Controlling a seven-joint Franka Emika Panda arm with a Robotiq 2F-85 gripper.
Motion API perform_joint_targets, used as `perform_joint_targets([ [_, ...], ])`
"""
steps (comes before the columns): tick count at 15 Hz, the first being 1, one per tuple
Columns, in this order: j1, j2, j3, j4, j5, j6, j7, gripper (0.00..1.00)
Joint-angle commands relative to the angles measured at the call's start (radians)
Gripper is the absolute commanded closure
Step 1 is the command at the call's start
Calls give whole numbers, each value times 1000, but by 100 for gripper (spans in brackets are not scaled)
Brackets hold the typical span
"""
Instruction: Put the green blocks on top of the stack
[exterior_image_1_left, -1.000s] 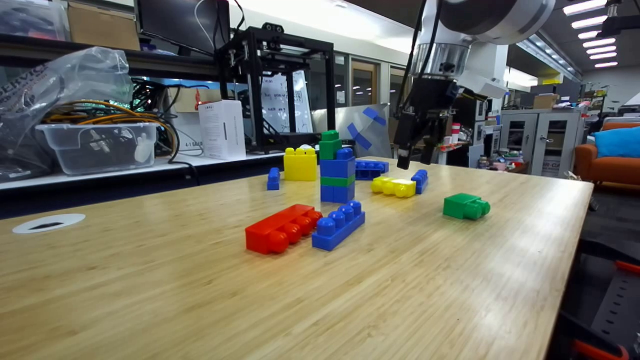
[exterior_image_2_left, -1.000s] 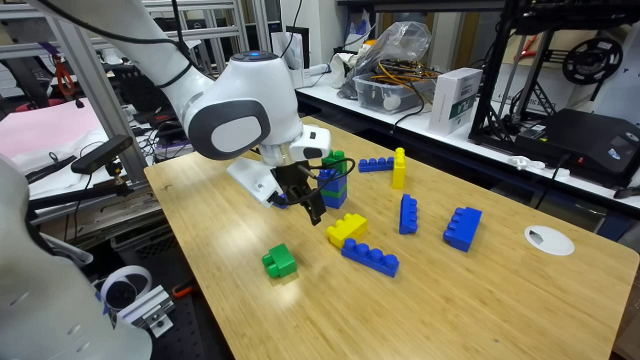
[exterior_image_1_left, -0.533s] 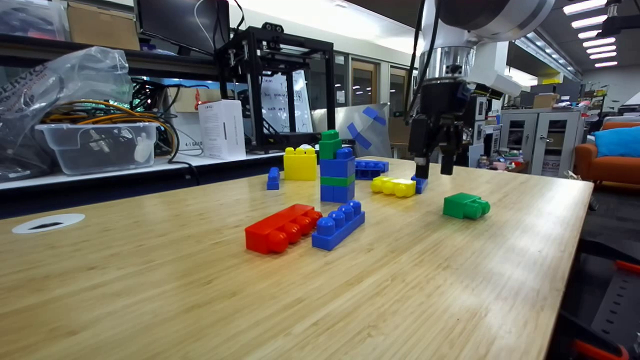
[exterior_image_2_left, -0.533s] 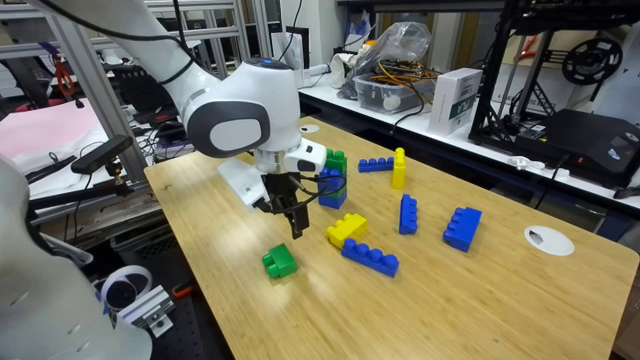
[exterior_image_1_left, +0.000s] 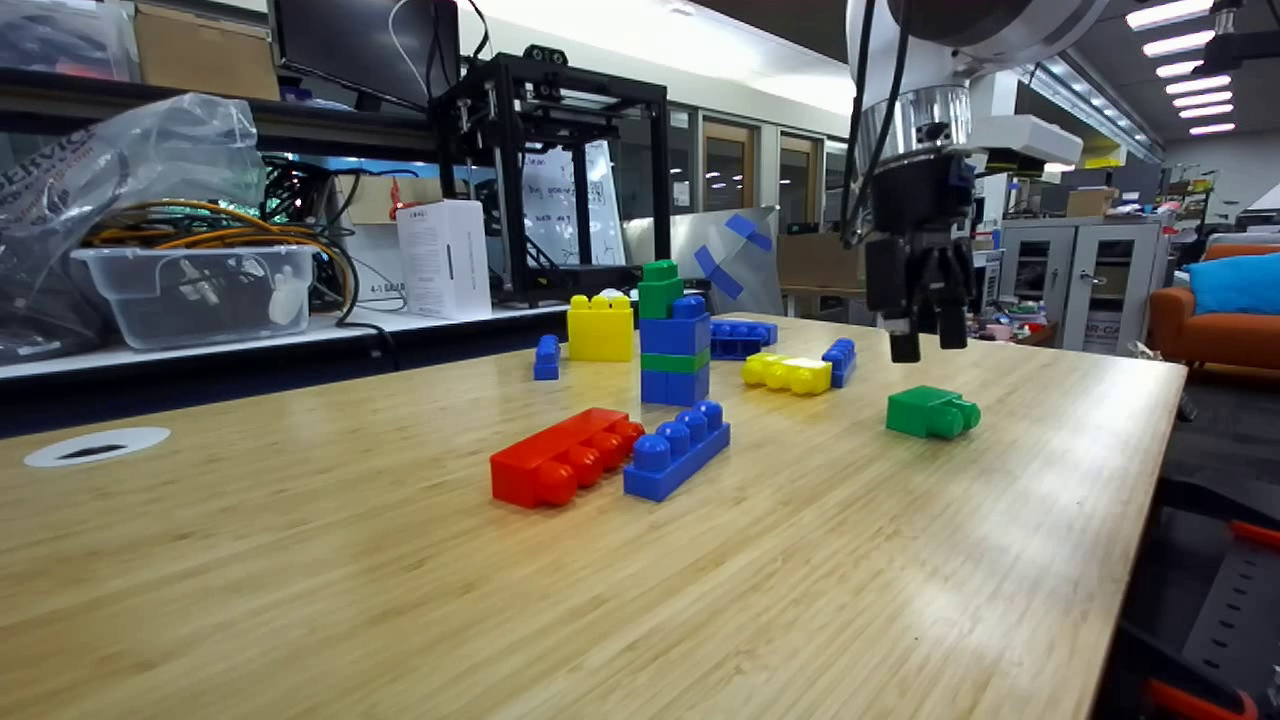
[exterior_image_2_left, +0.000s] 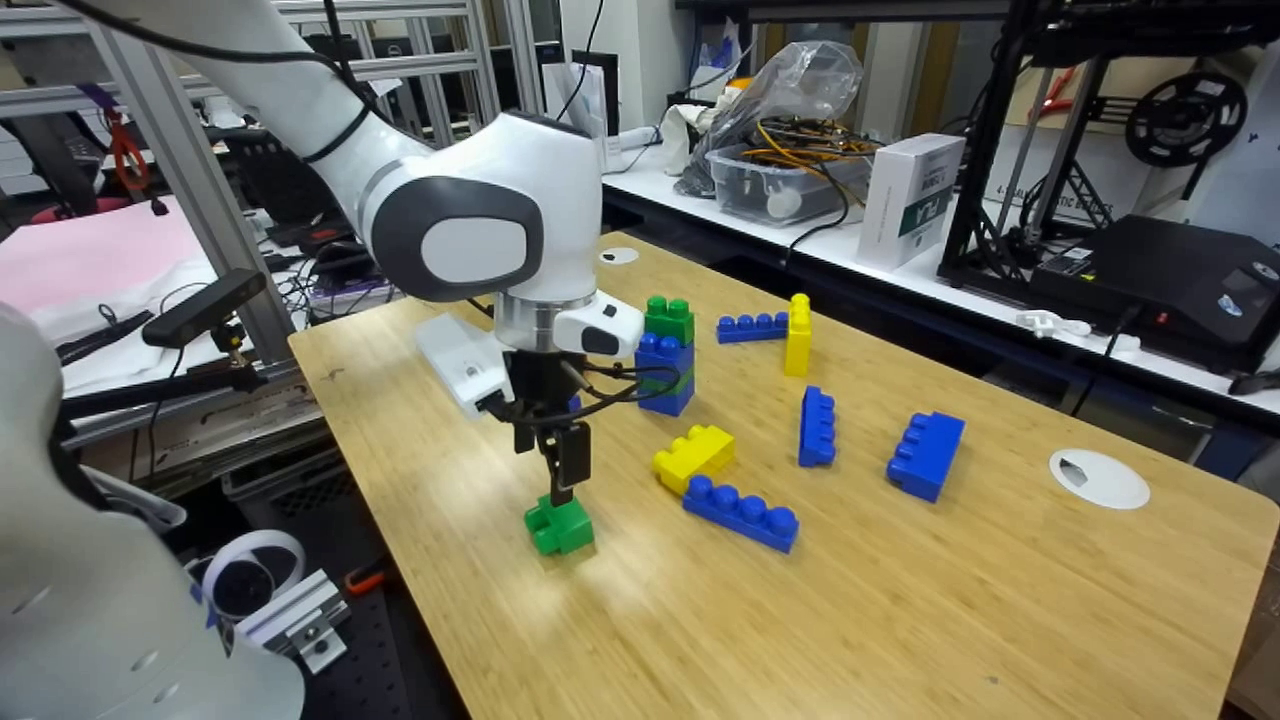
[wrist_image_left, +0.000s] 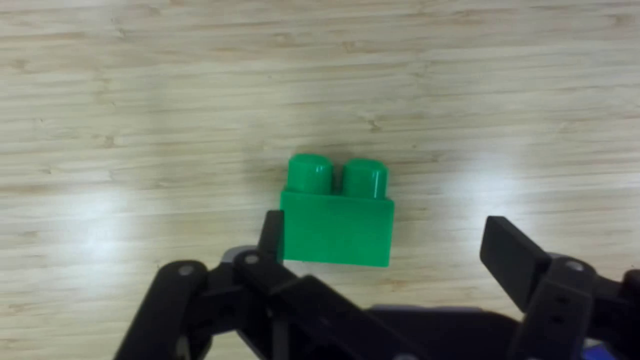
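Evidently, the loose green studded toy brick (exterior_image_1_left: 914, 412) is to be grasped next. In an exterior view, it is laid on its side near the right-hand edge of the wooden tabletop (exterior_image_1_left: 820, 580), with its studs turned towards that edge, and the Robotiq gripper (exterior_image_1_left: 929, 345) is held in the air above it; the blue-and-green brick tower (exterior_image_1_left: 676, 362) is placed well apart, farther from that edge, and is topped by a green brick (exterior_image_1_left: 658, 299). In an exterior view, the loose brick is found near the tabletop edge closest to the robot base (exterior_image_2_left: 120, 560), and on the tower blue studs (exterior_image_2_left: 650, 344) are left bare beside the top green brick. In the wrist view, the fingers (wrist_image_left: 272, 232) are spread wide and nothing is pinched; the loose brick is framed between them, though closer to the left-hand finger, with a broad gap on the other side. Some of that offset may be owed to the camera's slant, so centring should be checked on the way down, lest the brick be struck from above or pushed aside. Its flat-sided body should be gripped square, with the rounded studs kept clear. As the studs are pointed sideways, a turn to studs-up will probably be needed before seating.
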Motion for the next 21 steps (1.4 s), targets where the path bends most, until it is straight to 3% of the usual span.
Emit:
perform_joint_targets([
  [1,-32,3,5,3,-26,-59,-2,0],
  [5,-46,41,-3,30,-25,-62,-27,0],
  [16,-58,288,-9,228,38,-31,-102,0],
  [21,-62,334,-3,255,63,-39,-97,0],
])
